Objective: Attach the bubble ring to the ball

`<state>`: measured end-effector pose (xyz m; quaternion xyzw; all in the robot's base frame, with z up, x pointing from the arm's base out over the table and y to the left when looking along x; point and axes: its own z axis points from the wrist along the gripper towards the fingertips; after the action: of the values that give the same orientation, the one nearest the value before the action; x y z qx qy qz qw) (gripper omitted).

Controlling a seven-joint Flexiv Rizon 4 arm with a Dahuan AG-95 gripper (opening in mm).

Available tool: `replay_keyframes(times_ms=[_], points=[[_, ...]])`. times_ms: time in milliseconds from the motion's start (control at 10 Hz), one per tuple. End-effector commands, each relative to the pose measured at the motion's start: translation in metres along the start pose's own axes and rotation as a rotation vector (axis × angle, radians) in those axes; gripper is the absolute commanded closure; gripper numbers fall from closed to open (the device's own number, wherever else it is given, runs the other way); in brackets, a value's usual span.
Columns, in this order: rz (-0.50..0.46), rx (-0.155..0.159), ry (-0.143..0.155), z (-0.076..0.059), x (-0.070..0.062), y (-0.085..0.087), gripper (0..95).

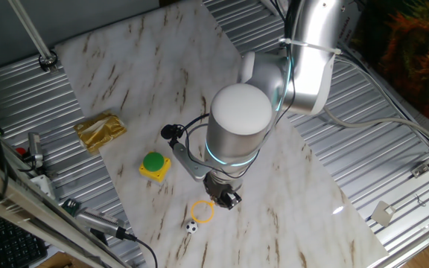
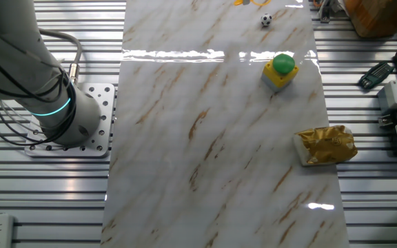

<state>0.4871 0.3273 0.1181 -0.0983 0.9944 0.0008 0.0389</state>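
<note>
In one fixed view the claw [image 1: 228,197] hangs low over the marble surface [image 1: 155,82]. Whether its fingers are spread or pressed together cannot be told. The bubble ring [image 1: 202,211] lies flat at about eight o'clock from the claw, just beside it; touch cannot be judged. The ball [image 1: 191,227] sits at seven o'clock of the ring, just beside it. A yellow box with green button [image 1: 154,165] stands at ten o'clock from the claw, and a gold packet [image 1: 100,130] farther out.
</note>
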Motion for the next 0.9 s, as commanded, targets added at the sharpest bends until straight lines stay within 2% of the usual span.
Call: replay_keyframes(times_ms=[100, 500, 900], points=[[0.007, -0.007, -0.002, 0.001, -0.001, 0.0, 95.0], [0.013, -0.012, 0.003, 0.003, -0.002, 0.001, 95.0], [0.019, -0.01, 0.011, 0.018, -0.012, 0.007, 95.0]])
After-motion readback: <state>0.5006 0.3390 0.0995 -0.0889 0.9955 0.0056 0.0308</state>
